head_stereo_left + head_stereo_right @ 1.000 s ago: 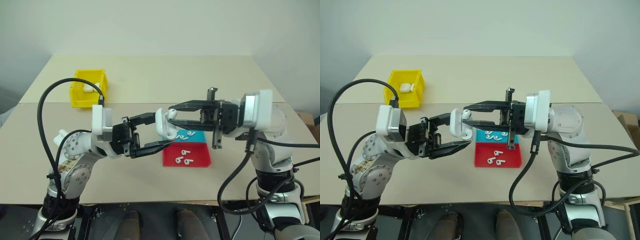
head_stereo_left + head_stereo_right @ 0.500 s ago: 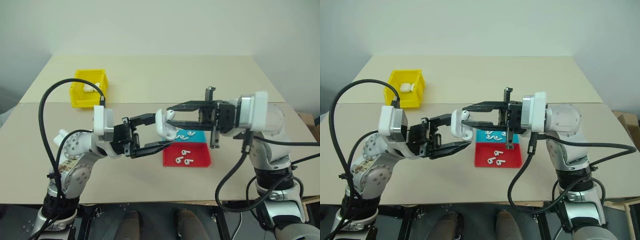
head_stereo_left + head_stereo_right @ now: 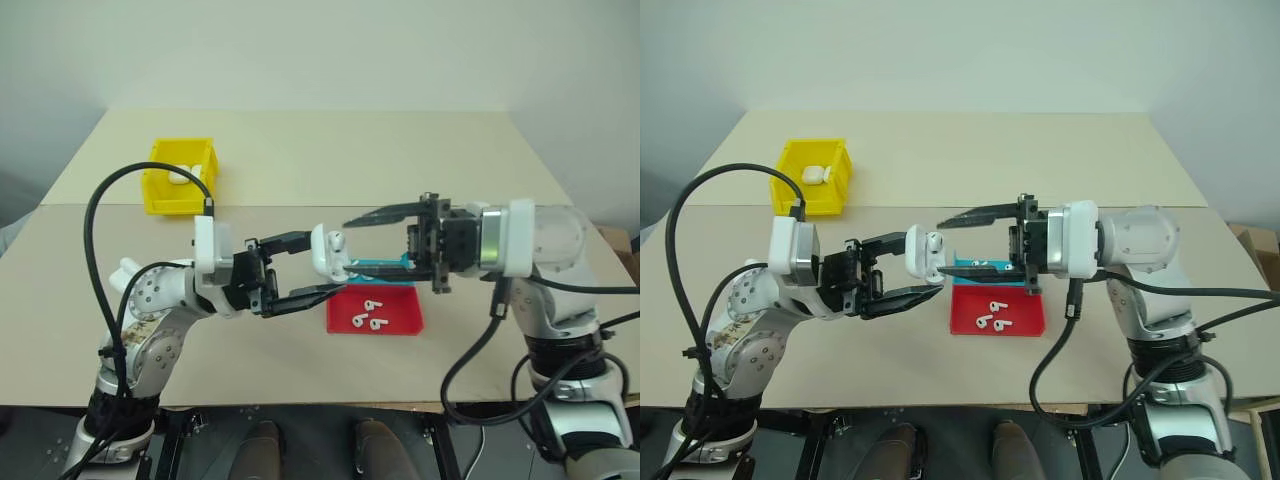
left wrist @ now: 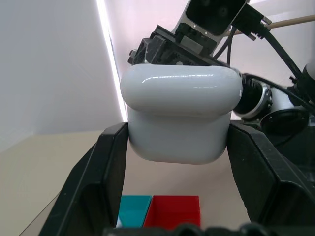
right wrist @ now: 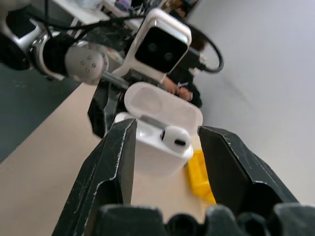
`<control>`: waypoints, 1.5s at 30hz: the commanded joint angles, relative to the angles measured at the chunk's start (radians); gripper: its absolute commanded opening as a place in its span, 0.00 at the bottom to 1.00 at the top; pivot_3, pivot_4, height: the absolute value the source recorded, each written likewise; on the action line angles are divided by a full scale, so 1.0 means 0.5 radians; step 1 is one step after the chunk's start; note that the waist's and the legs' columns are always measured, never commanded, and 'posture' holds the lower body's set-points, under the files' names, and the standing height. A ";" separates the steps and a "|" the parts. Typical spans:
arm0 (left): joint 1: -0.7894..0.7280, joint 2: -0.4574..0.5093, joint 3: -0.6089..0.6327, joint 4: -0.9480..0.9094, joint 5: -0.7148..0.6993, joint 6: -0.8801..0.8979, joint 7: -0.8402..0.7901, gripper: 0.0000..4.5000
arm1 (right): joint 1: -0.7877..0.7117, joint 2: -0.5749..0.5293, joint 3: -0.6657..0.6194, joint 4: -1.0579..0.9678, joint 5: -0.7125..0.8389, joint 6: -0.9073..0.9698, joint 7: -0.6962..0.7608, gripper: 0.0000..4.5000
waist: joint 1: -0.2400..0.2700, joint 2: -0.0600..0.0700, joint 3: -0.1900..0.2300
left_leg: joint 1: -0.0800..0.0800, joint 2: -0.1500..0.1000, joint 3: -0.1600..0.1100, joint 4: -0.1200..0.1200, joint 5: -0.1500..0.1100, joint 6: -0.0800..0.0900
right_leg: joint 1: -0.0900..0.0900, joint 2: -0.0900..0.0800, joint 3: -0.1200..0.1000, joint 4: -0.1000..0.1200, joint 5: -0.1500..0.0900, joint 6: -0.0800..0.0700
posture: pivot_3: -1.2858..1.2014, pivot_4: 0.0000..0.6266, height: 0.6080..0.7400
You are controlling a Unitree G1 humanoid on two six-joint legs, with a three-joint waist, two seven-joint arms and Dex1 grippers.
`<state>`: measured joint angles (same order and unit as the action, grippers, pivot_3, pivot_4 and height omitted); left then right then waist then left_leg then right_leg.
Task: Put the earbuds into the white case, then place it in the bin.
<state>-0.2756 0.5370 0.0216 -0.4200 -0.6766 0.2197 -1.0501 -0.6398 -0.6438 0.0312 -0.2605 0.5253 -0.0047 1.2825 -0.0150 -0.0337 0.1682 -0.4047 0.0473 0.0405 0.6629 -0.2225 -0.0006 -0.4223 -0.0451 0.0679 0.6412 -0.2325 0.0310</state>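
Left hand [image 3: 300,268] clamps the white case [image 3: 325,252] between its two black fingers, held in the air above the surface [image 3: 300,170], just left of the tray. Case lid is flipped open (one earbud [image 5: 173,137] sits in it, head poking out). Right hand [image 3: 365,242] faces it from the right, fingers parted and gripping nothing, tips just beside the case's open top, not touching it as far as visible. Below them sits the flat tray [image 3: 398,316], teal part at the back and red in front, with three loose earbuds [image 3: 368,313] on the red. The bin [image 3: 176,176] stands well apart at far left, another white case [image 3: 814,174] inside it.
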 commanded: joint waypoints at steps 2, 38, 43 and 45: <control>0.228 0.065 0.035 0.139 0.170 -0.244 -0.157 0.62 | -0.242 -0.316 0.059 0.206 -0.204 0.282 0.075 0.56 | -0.012 0.001 0.000 | 0.001 0.001 0.002 0.000 0.000 0.000 | -0.001 0.000 0.001 0.001 0.000 -0.002 | 0.52 0.24 1.00; 0.501 0.059 -0.138 0.308 0.623 -0.850 -0.184 0.62 | -1.387 0.347 1.329 2.462 -2.080 -1.125 0.140 0.56 | -0.030 0.002 0.001 | -0.002 0.005 0.014 -0.003 -0.001 0.002 | -0.015 0.002 0.003 0.010 0.000 -0.010 | 0.52 0.24 1.00; 0.507 0.069 -0.132 0.309 0.624 -0.859 -0.180 0.62 | -1.418 0.396 1.322 2.584 -2.140 -1.199 0.090 0.56 | -0.047 0.002 0.001 | -0.001 0.005 0.013 -0.003 -0.001 0.001 | -0.015 0.002 0.003 0.011 0.001 -0.010 | 0.52 0.24 1.00; 0.506 0.071 -0.131 0.312 0.626 -0.859 -0.178 0.62 | -1.427 0.407 1.324 2.614 -2.161 -1.220 0.064 0.56 | -0.052 0.002 0.001 | -0.001 0.006 0.013 -0.003 -0.001 0.001 | -0.015 0.002 0.003 0.011 0.001 -0.010 | 0.52 0.24 1.00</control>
<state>-0.0250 0.5651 -0.0509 -0.2271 -0.3558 -0.1780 -1.1469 -1.3245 -0.4405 0.7005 1.0394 -0.5460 -0.5911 1.3253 -0.0409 -0.0325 0.1689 -0.4054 0.0501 0.0470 0.6612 -0.2231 0.0001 -0.4297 -0.0443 0.0695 0.6467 -0.2322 0.0260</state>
